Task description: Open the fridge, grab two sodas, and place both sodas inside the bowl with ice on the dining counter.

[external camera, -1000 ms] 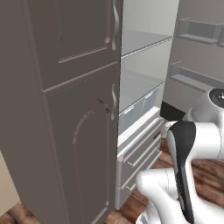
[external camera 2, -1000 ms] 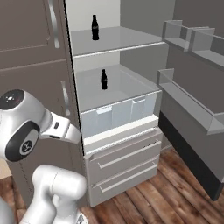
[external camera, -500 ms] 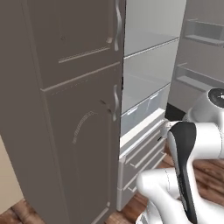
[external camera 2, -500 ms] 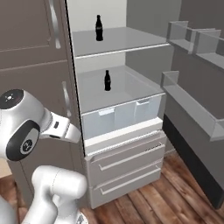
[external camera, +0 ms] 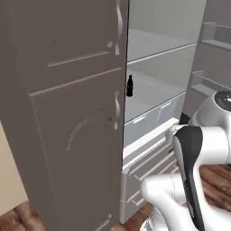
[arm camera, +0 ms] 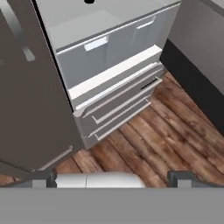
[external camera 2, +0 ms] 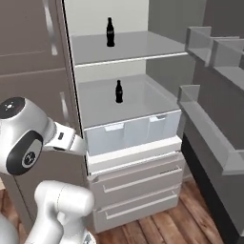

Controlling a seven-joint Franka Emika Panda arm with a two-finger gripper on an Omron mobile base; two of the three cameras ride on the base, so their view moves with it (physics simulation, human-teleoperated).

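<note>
The gripper [arm camera: 113,177] hangs low over the wood floor [arm camera: 162,131], jaws spread wide, holding nothing. Beyond it the fridge [external camera 2: 128,138] stands open — the right base view shows both sodas: one [external camera 2: 118,91] above the crisper drawers, another [external camera 2: 110,32] a shelf higher. The left base view catches one bottle [external camera: 130,85] beside the cabinet [external camera: 67,113].
</note>
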